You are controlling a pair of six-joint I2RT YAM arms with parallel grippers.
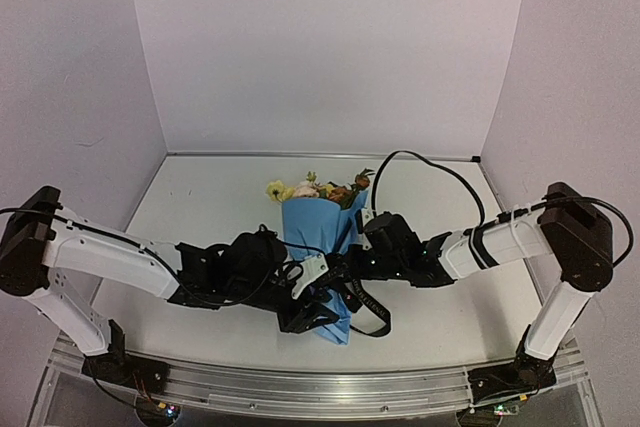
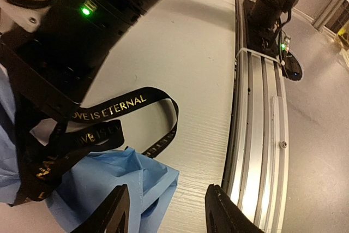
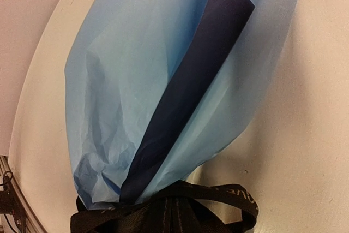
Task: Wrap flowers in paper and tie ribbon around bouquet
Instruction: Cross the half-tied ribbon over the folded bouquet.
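The bouquet (image 1: 318,222) lies on the worktop (image 1: 200,197) between the arms, with the black ribbon (image 2: 117,105) looped around its narrow end. The left hand (image 2: 168,195) is apart over a corner of the blue paper (image 2: 125,178), gripping nothing. The right hand (image 1: 352,265) is together beside the gathered ribbon.

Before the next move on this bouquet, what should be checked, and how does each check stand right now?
1. Paper wrapped round the flowers: ok, blooms show at the wide end of the bouquet.
2. Ribbon circles the narrow end: ok.
3. Knot tied: cannot tell.
4. Left gripper open, nothing between its fingers: ok.
5. Right gripper shut; holding ribbon: cannot tell.
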